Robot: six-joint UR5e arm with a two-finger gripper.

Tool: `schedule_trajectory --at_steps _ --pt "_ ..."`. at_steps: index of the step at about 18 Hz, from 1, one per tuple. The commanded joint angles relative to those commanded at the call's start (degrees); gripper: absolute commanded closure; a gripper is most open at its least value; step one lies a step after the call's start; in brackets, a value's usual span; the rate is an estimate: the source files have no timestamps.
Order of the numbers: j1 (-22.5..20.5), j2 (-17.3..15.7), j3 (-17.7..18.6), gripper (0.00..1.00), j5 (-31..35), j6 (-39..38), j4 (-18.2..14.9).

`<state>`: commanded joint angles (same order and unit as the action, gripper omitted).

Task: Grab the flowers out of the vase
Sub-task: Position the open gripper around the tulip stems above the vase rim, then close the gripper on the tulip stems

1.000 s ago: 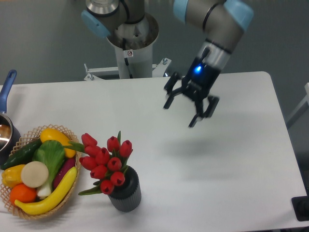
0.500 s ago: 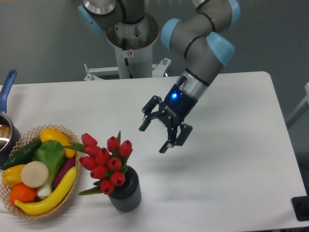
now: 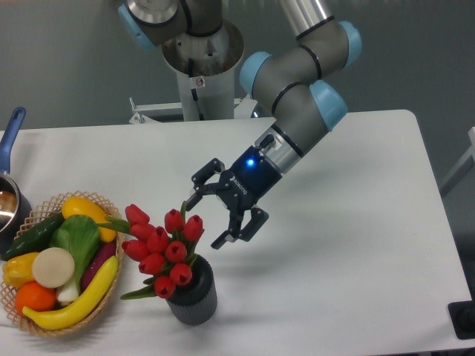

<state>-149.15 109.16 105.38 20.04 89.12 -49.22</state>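
Approaching looks like the step in hand: the gripper (image 3: 211, 216) hangs with fingers spread wide and empty, just right of the flowers (image 3: 165, 248), which stand in the vase (image 3: 193, 294) beside the basket (image 3: 44, 327). Next it likely needs to straddle the bunch and close.

end effector (image 3: 211, 222): frame centre, fingers spread, just right of the flowers
flowers (image 3: 163, 248): lower left, standing in the vase (image 3: 194, 296)
basket (image 3: 44, 326): far left on the tabletop (image 3: 356, 259)
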Motion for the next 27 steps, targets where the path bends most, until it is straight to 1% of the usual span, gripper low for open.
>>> schedule_trajectory --at_steps 8,11,16,27 --pt "0.44 2.37 -1.32 0.0 0.0 0.0 0.44" --pt "1.23 3.43 -2.9 0.0 0.0 -0.17 0.44" --pt "1.93 5.19 -4.39 0.0 0.0 -0.26 0.53" --pt "3.6 7.39 -6.59 0.0 0.09 -0.44 0.7"
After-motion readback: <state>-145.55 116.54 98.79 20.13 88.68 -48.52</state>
